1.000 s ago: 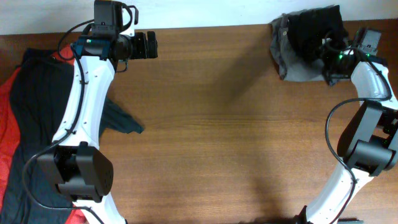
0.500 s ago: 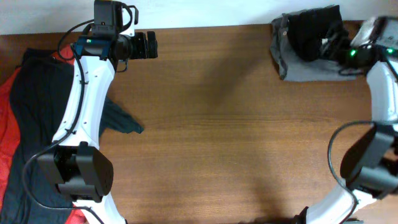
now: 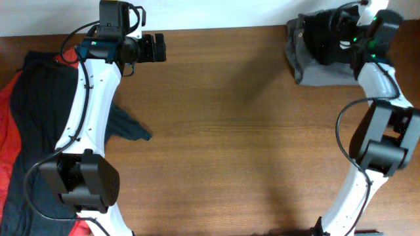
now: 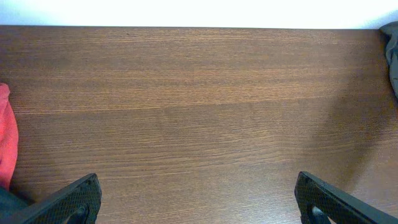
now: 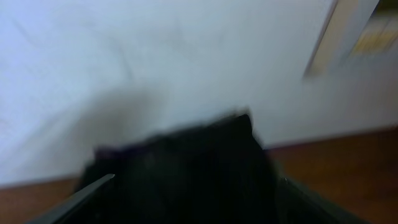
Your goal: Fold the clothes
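Observation:
A pile of unfolded clothes lies at the table's left edge: a dark navy garment (image 3: 39, 111) over a red one (image 3: 8, 124). At the back right, a black garment (image 3: 321, 33) lies on a folded grey one (image 3: 315, 72). My left gripper (image 3: 152, 48) is open and empty above bare wood, its fingers wide apart in the left wrist view (image 4: 202, 202). My right gripper (image 3: 346, 31) hovers at the black garment. The right wrist view is blurred; its fingers (image 5: 196, 193) look spread, with the black garment (image 5: 186, 168) filling the space between them.
A corner of the dark garment (image 3: 131, 130) sticks out onto the wooden table (image 3: 230, 151) beside the left arm. The red garment's edge (image 4: 5, 143) and the grey one's edge (image 4: 392, 56) show at the sides of the left wrist view. A white wall runs behind the table.
The right arm swung from the grey stack's right side up and back, now at its far edge, tilted toward the wall. The left arm and both piles have not moved.

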### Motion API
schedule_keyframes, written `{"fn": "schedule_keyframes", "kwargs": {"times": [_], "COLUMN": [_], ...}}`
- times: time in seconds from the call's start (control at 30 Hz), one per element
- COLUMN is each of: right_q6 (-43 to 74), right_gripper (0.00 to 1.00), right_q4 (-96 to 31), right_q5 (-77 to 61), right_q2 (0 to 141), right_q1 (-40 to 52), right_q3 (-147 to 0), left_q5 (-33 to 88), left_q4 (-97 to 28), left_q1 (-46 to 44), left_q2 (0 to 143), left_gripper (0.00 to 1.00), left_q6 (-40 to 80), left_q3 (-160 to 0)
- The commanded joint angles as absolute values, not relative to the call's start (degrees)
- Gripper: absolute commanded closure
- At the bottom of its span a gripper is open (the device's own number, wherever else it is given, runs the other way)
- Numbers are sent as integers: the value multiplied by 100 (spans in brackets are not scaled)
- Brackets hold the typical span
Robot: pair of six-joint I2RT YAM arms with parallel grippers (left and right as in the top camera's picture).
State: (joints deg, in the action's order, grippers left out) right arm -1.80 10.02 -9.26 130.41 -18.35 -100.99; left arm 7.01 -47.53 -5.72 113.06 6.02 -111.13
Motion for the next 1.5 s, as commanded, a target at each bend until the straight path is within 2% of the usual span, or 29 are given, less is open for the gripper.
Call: {"fn": "schedule_keyframes", "kwargs": {"times": [0.0, 0.07, 0.13, 0.23, 0.37, 0.63, 0.77, 0.9, 1.1, 1.2, 1.27, 1.47], "right_q6": [-84, -84, -84, -89, -106, -104, -106, -108, -106, -102, -56, -38], "right_gripper": [13, 9, 0, 1, 1, 1, 1, 1, 1, 1, 1, 1], "right_q4": [908, 390, 67, -663, -869, -965, -764, -86, 1970, 2582, 2458, 469], "right_q5": [-829, -801, -709, -696, -727, -1347, -1328, -950, -268, -246, -246, -449], "right_q2": [13670, 14097, 14300, 14527, 14464, 13054, 12492, 12519, 13498, 14232, 14593, 15823], "right_q1": [-1763, -1776, -1809, -1940, -2008, -1938, -1833, -1658, -1542, -1549, -1551, -1549], "right_q3": [-10084, -10084, -10084, -10071, -10075, -10086, -10086, -10084, -10086, -10180, -10385, -11738], "left_q5": [701, 701, 701, 701, 701, 701, 701, 701, 701, 701, 701, 701], "left_q4": [-4755, -4759, -4755, -4731, -4711, -4661, -4565, -4521, -4456, -4473, -4501, -4593], "left_q1": [-585, -585, -585, -585, -585, -585, -585, -585, -585, -585, -585, -585], "left_q2": [11369, 11375, 11384, 11426, 11528, 11705, 11705, 11705, 11705, 11705, 11705, 11705], "left_gripper": [1, 1, 1, 1, 1, 1, 1, 1, 1, 1, 1, 1], "left_q6": [508, 508, 508, 508, 508, 508, 508, 506, 506, 506, 506, 464], "left_q3": [-11015, -10969, -10969, -10969, -10969, -10969, -10969, -10969, -10969, -10969, -10969, -10969]}}
